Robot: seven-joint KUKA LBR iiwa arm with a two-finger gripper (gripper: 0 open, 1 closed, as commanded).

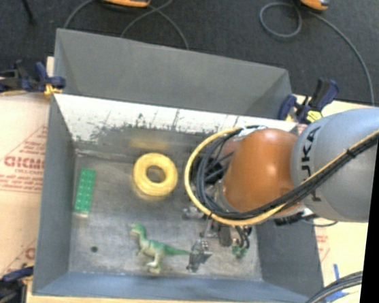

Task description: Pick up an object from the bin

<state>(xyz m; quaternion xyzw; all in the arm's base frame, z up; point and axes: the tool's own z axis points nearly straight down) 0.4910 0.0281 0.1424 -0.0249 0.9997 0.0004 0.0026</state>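
In the camera view the gripper hangs low over the bin floor, under the arm's orange cover and its loops of cable. Whether it is released or clenched I cannot tell; the wrist hardware hides it, and nothing can be made out in its grasp.

Just to its left lies a green toy dinosaur on the floor. The tail tip points at the gripper and comes very close to it, though I cannot tell if they touch. A small dark green piece sits just to the gripper's right. A yellow ring lies up and to the left, well apart, and a green studded block lies far to the left by the wall of the bin.

I judge this to be the approach step, with the pick not yet made. The dinosaur seems the likeliest target. The next move calls for centring over its thin tail or its body, then closing firmly before lifting, since a narrow tail could easily slip out.
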